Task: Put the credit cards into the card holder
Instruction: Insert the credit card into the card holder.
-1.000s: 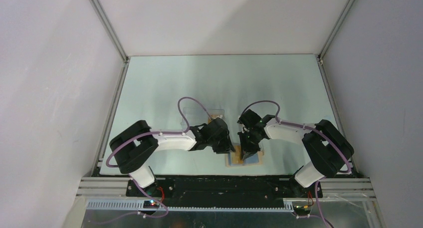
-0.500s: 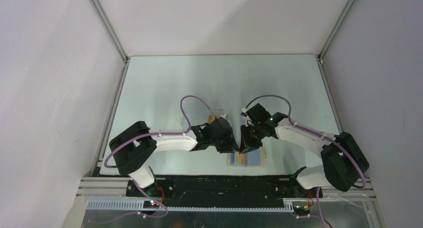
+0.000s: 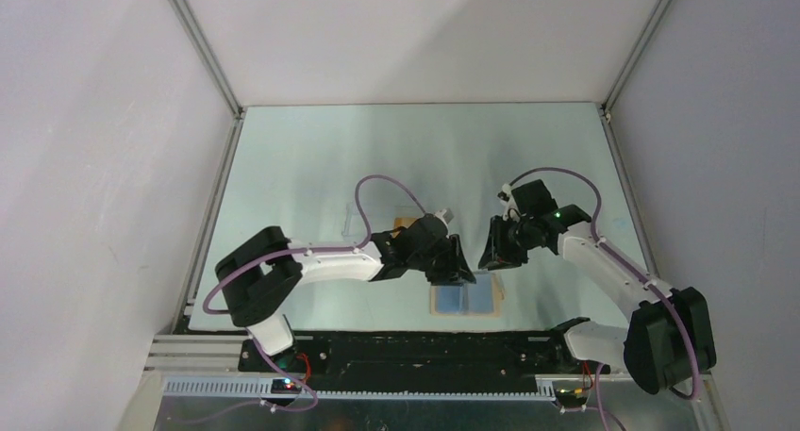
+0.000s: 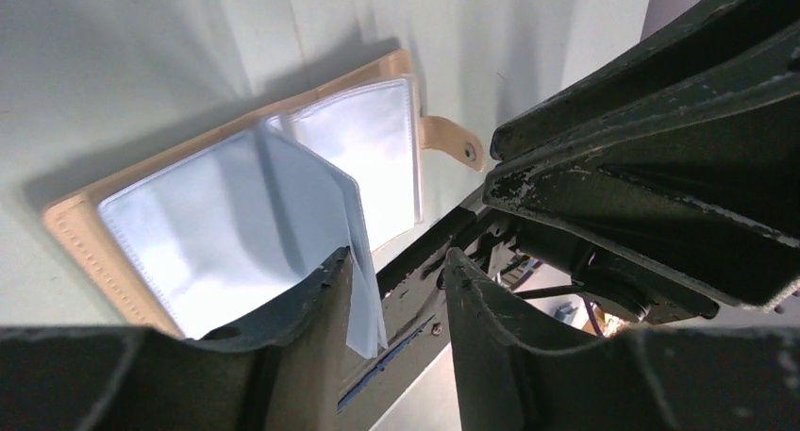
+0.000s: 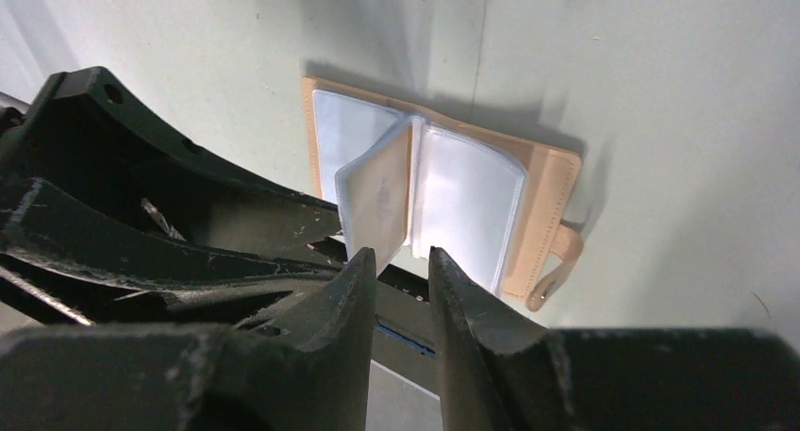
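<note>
The tan card holder (image 3: 466, 300) lies open near the table's front edge, its blue-clear sleeves facing up (image 4: 377, 148). One sleeve leaf (image 5: 382, 200) stands up from the middle with an orange-tan credit card showing inside it. My left gripper (image 3: 456, 269) hovers over the holder's far edge. In the left wrist view the left gripper (image 4: 396, 256) is open, and the raised leaf (image 4: 363, 290) rests against the inner side of one finger. My right gripper (image 3: 491, 255) is up and to the right of the holder. The right gripper (image 5: 402, 254) is narrowly open with nothing between its fingers.
A clear plastic box (image 3: 363, 225) lies behind the left wrist, with an orange-yellow bit (image 3: 407, 223) at its right end. The black base rail (image 3: 425, 348) runs just in front of the holder. Grey side walls close in the table.
The right gripper opened and pulled back to the right, away from the holder; the orange card it held over the holder is gone from the top view. The left gripper shifted right and opened wider.
</note>
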`<state>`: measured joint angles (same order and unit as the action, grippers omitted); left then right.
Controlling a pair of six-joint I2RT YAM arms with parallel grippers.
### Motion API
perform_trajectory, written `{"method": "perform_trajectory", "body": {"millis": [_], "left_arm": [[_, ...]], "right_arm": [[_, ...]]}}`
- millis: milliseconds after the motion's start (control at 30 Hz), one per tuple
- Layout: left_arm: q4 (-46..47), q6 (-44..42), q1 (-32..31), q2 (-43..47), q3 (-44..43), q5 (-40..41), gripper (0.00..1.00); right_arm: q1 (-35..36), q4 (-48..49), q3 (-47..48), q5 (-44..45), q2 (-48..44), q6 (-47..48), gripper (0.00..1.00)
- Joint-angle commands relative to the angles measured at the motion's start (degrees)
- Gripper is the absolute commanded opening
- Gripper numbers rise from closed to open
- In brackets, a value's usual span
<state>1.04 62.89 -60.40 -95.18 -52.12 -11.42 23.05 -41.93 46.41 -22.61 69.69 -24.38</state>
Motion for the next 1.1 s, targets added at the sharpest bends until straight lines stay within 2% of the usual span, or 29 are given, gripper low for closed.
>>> {"method": "perform_trajectory", "body": {"millis": [0, 300, 500, 633, 833, 1067], "left_arm": [[3.0, -0.9, -0.8, -3.5, -3.4, -4.2, 0.47], [5.3, -0.2, -2.3, -13.7, -11.0, -11.1, 0.50], [5.4, 0.7, -2.5, -16.8, -12.4, -11.5, 0.52], [6.1, -1.4, -2.3, -13.3, -11.3, -8.9, 0.55], [9.2, -4.7, -0.2, -2.1, -5.1, -3.5, 0.62], [17.6, -3.0, 8.9, 13.3, 8.1, -4.7, 0.66]], "right_arm": [[-2.5, -2.4, 1.7, -2.1, -2.0, 2.8, 0.32], [-6.1, -3.7, 1.5, -3.2, -3.9, 4.0, 0.35], [-7.7, -4.3, 0.8, -3.7, -4.6, 4.7, 0.37], [-8.1, -4.3, 0.8, -4.1, -5.1, 4.6, 0.39], [-7.8, -1.7, 0.7, -7.0, -5.2, 3.2, 0.45], [-3.4, 1.6, 3.9, -8.0, 0.2, 0.3, 0.47]]}}
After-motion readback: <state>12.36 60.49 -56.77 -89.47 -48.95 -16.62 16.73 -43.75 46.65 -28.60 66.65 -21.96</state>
